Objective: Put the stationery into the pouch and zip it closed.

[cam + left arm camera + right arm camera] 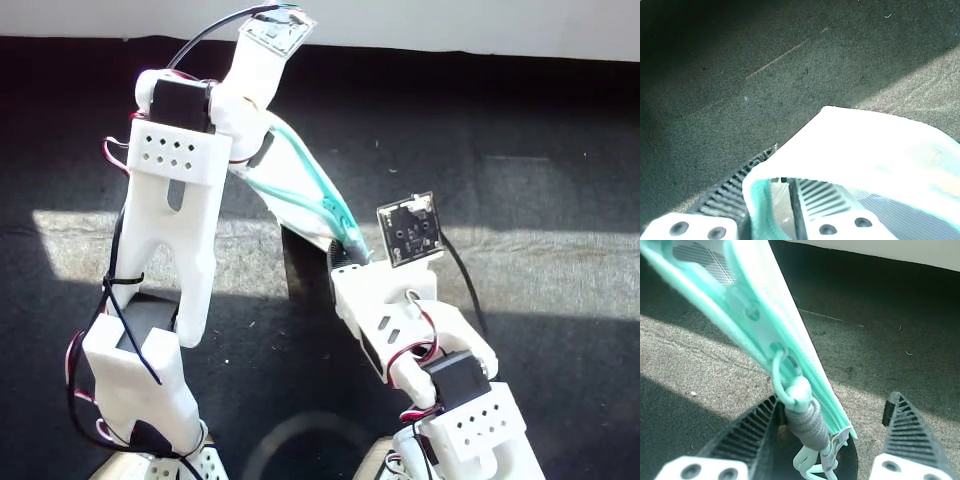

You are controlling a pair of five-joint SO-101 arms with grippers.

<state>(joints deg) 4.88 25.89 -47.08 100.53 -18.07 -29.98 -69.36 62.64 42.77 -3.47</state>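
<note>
A translucent white pouch (300, 190) with mint-green zip edging hangs off the dark mat, stretched between both arms. My left gripper (262, 148) holds its upper end. In the left wrist view that gripper (790, 177) is shut on the pouch (880, 155), whose green rim curls between the ribbed fingers (730, 192). My right gripper (345, 255) is at the pouch's lower end. In the right wrist view it (835, 405) stands open, and the zip pull (805, 415) with its grey cord lies against one finger (750, 432). The other finger (905, 430) stands apart from the pouch (760, 315).
The dark mat (540, 120) covers the table, with a sunlit band (540, 270) across its middle. A white wall edge (480, 25) runs along the far side. The two arms' white links fill the near part of the high view.
</note>
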